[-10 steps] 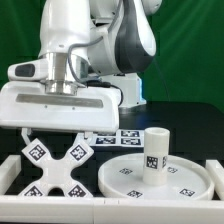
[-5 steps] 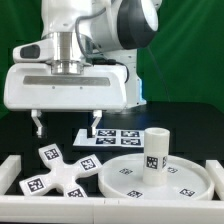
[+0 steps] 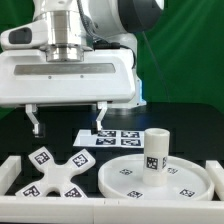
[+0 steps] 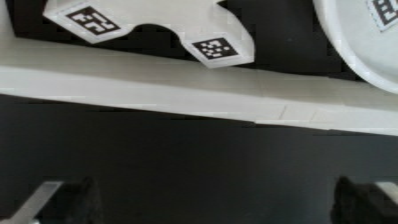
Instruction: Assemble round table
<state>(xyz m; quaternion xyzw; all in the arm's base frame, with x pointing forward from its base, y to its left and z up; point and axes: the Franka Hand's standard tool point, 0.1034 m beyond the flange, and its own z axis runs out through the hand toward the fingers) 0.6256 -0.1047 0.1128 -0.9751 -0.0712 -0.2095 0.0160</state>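
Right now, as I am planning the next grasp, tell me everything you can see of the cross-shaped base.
The cross-shaped base is white plastic, four arms, each with a black-and-white square tag. It lies flat on the table at the exterior view's left, beside the round disc, ungripped; the open gripper hangs above it.

I'm getting only scraps of the cross-shaped base [image 4: 160, 10] and disc [image 4: 377, 30] in the wrist view. The frame is cutting them off, and the arm [image 3: 110, 15] (upper links) is running off the exterior view's top.

Probably a robotics lab, green backdrop [image 3: 195, 50], black table [image 3: 190, 118], tagged marker board [image 3: 125, 137]
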